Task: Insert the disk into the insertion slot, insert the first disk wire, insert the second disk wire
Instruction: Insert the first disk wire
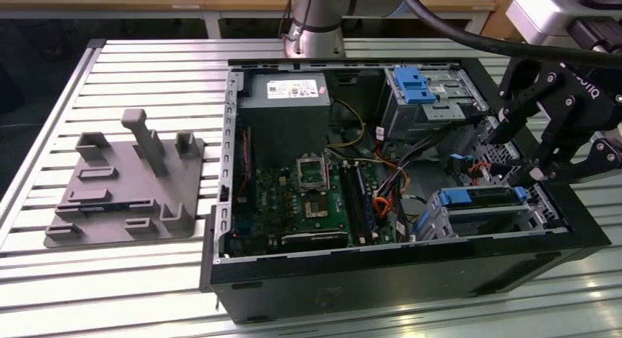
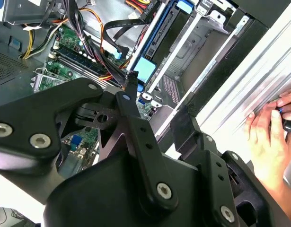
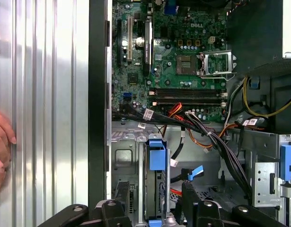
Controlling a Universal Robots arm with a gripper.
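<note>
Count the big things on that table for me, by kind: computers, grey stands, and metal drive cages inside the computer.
Computer: 1
Grey stand: 1
Drive cages: 2
Total: 4

A silver robot arm (image 1: 316, 25) stands upright at the back of the exterior view. Its black gripper (image 1: 517, 157) hangs at that view's right, pointing down. In the first wrist view its two fingers (image 3: 122, 191) are spread apart, gripping nothing.
</note>
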